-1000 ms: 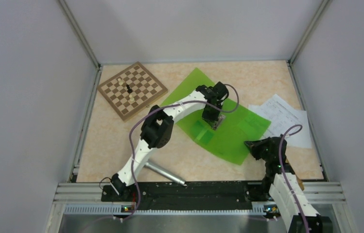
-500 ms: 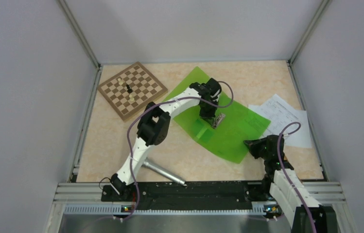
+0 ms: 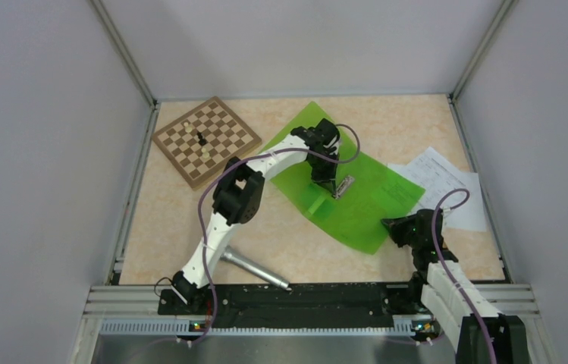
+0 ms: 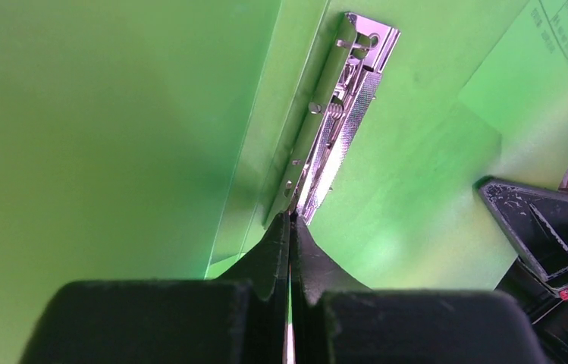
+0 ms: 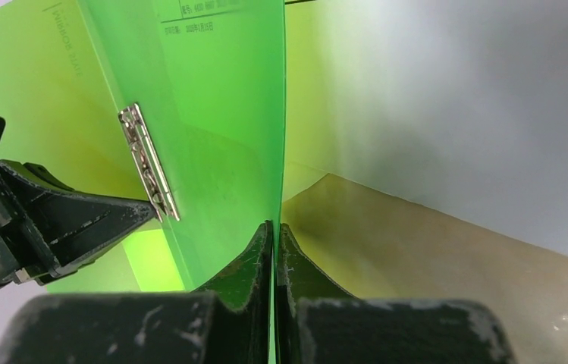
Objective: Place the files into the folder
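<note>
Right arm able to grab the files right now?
Probably not yet: the right pincer is shut on the edge of the folder. The files lie close beside it, partly under the folder's corner, but reach looks fine once it lets go.

Beige marbled tabletop (image 3: pixel 161 227) between plain grey walls (image 3: pixel 38 152), aluminium rail (image 3: pixel 125 299) along near edge.
</note>
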